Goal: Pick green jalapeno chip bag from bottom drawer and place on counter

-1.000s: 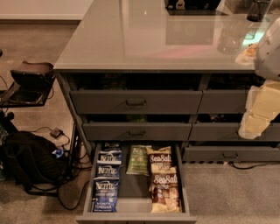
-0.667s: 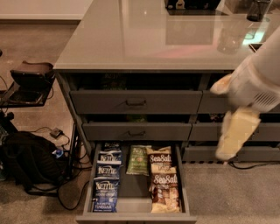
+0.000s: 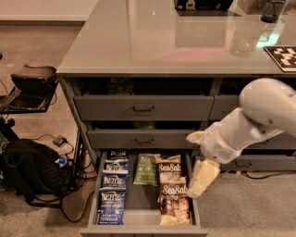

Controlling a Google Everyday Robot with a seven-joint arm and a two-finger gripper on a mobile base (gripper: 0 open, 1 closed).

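Note:
The bottom drawer is pulled open below the counter. The green jalapeno chip bag lies in the drawer's middle, towards the back. To its left lie four blue Kettle bags. To its right lie two tan-brown Sea Salt bags. My gripper hangs on the white arm at the drawer's right edge, just right of the Sea Salt bags and apart from the green bag.
Two other drawers sit above the open one, with more drawers to the right. A black backpack and cables lie on the floor at left. A dark glass and a checkered board stand on the counter.
My arm has swung in from the right edge, moving left and down until the gripper hangs at the open drawer's right side. The bags have not moved.

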